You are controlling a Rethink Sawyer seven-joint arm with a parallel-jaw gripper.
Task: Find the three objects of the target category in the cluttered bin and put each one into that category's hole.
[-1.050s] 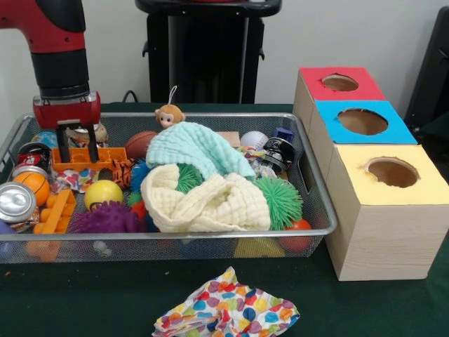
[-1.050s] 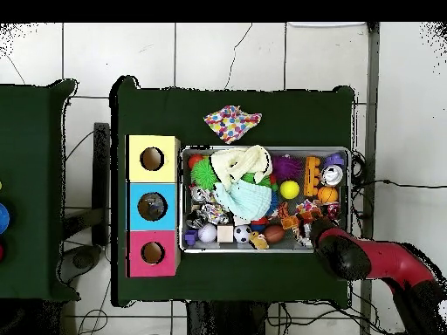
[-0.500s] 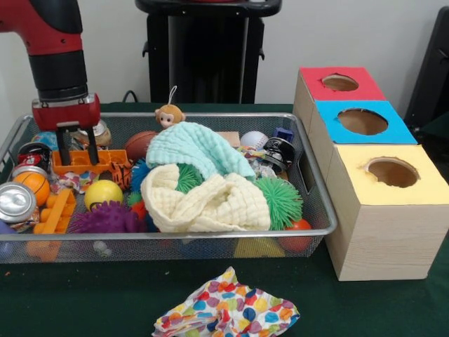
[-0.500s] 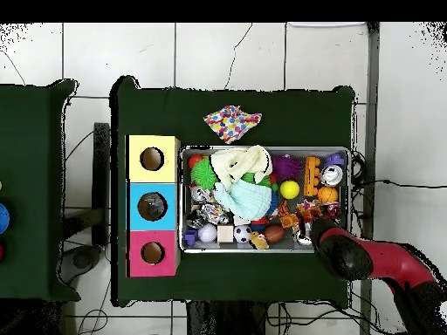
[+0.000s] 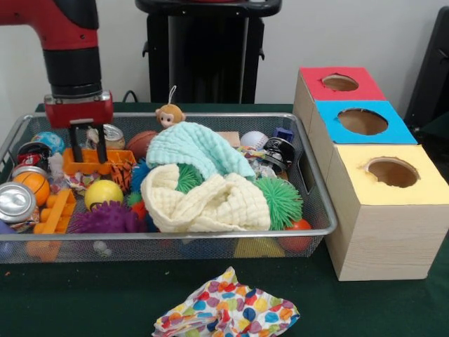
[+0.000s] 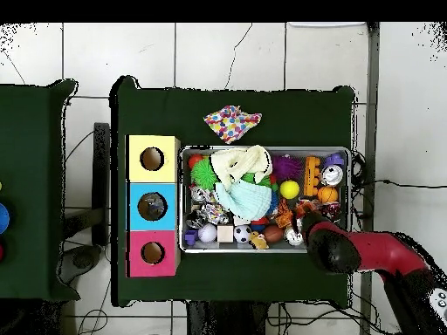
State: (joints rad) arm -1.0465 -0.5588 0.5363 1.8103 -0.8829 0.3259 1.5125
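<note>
My gripper (image 5: 89,157) hangs at the far left of the wire bin (image 5: 309,175). Its two black fingers (image 5: 76,144) are partly open at an orange toy brick plate (image 5: 78,169), which sits slightly raised above the clutter. A second orange brick (image 5: 57,210) lies nearer the front left. Three boxes with round holes stand in a row to the right: red (image 5: 312,88), blue (image 5: 330,112) and yellow (image 5: 421,186). In the overhead view the red arm (image 6: 367,253) covers the gripper at the bin's (image 6: 264,148) lower right corner.
A mint cloth (image 5: 196,147) and a cream cloth (image 5: 210,200) cover the bin's middle. Around them lie a yellow ball (image 5: 103,193), a small basketball (image 5: 31,184), a can (image 5: 15,202), a monkey toy (image 5: 169,116) and spiky balls (image 5: 280,200). A dotted cloth (image 5: 224,312) lies outside the bin.
The gripper has shifted to the right and slightly up, and the orange brick plate has moved with it.
</note>
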